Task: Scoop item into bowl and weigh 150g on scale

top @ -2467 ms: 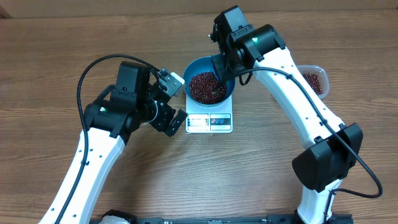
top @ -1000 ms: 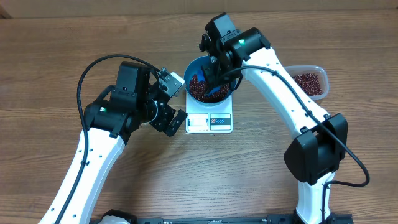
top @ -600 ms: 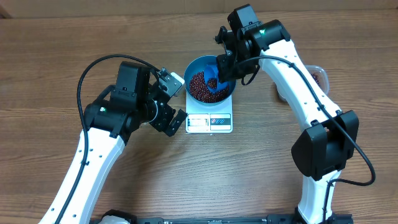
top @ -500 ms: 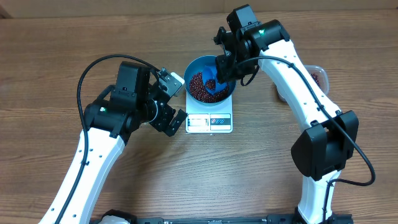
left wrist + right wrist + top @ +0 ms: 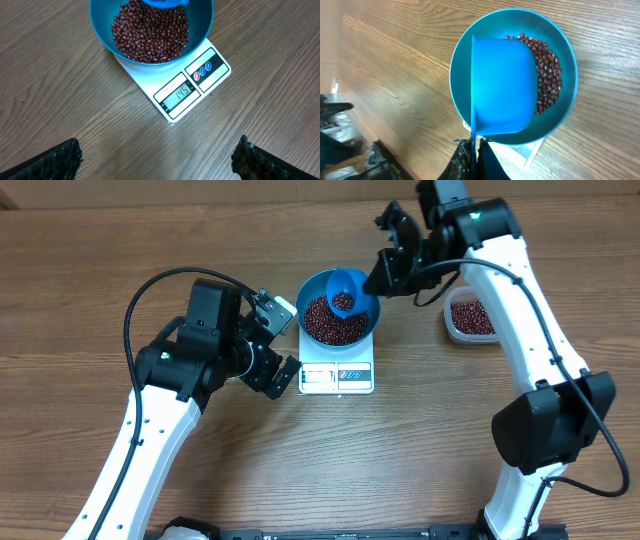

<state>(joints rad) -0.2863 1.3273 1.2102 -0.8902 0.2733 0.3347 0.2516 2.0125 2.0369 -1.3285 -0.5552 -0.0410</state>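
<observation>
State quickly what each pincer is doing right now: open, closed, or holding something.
Left pincer: open, holding nothing.
Right pincer: closed on the blue scoop.

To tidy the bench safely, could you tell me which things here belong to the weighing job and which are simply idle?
In use: beans, bowl, scale, scoop held by the right gripper, clear tub.
Idle: left gripper, open and empty, near the scale.
</observation>
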